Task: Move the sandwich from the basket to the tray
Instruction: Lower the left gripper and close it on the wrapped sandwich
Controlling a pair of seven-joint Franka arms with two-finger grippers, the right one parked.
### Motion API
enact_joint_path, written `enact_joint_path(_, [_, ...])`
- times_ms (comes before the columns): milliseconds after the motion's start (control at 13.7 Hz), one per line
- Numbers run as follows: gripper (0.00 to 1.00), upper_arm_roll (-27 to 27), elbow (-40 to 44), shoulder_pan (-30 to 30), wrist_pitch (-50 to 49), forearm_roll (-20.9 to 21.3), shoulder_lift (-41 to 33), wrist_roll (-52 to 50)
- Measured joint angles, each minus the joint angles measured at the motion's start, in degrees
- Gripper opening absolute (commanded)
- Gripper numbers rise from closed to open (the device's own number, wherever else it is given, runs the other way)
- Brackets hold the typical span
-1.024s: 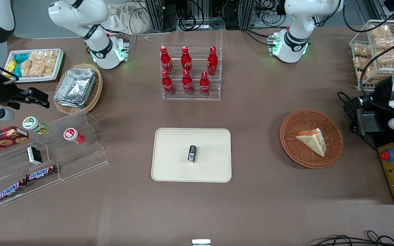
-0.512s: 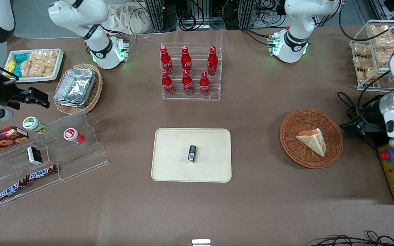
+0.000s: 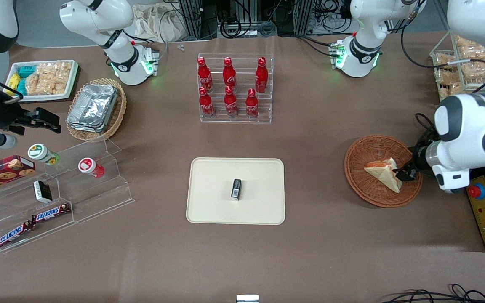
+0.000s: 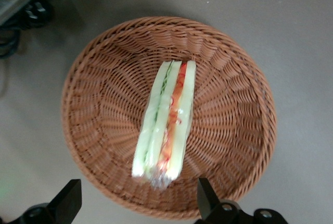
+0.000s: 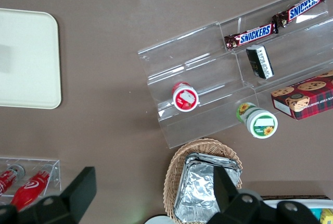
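I have the gripper [image 3: 405, 174] coming down, still well above the basket [image 3: 369, 148], over the rim nearest the working arm's end of the table. Its fingers [image 4: 68, 201] are spread wide and hold nothing. The sandwich [image 3: 383, 173] lies in the basket on its side, filling edge up in my wrist view. The tray [image 3: 209, 202] sits well apart toward mid-table, with a small dark packet [image 3: 236, 188] on it.
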Motion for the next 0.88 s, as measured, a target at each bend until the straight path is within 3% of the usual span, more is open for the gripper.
enact_joint_path(439, [0.98,0.0,-6.8,0.0,12.8,0.0,3.0,-1.7])
enact_joint_path(805, [0.03,0.0,-9.2,0.0,15.9,0.0,4.3,-1.7])
enact_joint_path(878, [0.00,0.0,-9.2,0.0,16.0,0.0,4.3,-1.7])
